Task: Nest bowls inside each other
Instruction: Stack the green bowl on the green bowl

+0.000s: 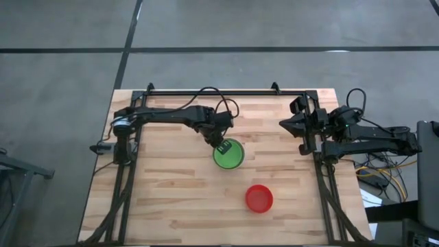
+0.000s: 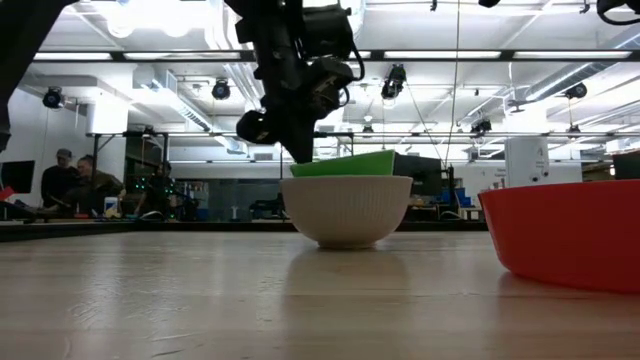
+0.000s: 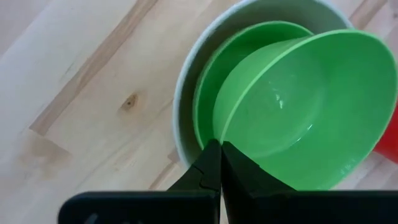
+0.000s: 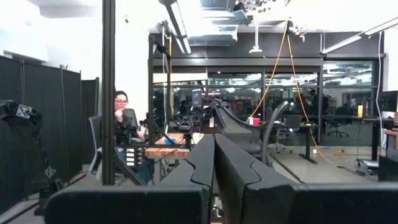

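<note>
Nearly there — the left claw [image 3: 220, 163] pinches a tilted green bowl [image 3: 311, 106] into the white bowl's [image 2: 346, 209] stack; the red bowl [image 1: 259, 198] waits apart, right claw [image 1: 287, 124] shut — idle.

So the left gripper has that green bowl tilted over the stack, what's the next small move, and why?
Probably lower and level it, then let go. The left gripper is shut on the rim of the tilted green bowl, which sits askew above another green bowl already inside the white bowl. The red bowl waits apart.
</note>
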Motion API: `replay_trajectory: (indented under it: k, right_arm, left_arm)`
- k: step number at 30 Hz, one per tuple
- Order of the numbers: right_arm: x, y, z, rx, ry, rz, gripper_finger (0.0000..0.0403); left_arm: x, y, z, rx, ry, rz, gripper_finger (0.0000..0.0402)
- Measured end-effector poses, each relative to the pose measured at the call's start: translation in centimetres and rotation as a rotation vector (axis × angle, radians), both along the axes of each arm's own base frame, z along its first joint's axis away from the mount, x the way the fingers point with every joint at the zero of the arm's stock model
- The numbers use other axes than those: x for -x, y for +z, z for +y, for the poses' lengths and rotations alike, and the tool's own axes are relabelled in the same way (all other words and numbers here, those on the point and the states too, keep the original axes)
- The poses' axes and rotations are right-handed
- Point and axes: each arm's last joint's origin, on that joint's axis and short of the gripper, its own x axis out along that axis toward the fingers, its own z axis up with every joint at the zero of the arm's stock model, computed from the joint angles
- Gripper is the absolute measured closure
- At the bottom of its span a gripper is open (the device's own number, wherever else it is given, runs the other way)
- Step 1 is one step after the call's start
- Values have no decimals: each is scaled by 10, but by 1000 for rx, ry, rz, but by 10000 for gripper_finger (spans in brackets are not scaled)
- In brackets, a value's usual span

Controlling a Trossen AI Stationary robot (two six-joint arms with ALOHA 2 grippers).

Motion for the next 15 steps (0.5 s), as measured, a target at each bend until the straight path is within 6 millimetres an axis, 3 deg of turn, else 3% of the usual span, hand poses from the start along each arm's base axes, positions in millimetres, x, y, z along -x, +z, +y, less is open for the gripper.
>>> replay_trajectory:
  k: [15]
  right_arm:
    - [-4, -3, 0, -34, 10, 25, 394]
  left_arm:
    - [-1, -1, 1, -2, -1, -9, 387]
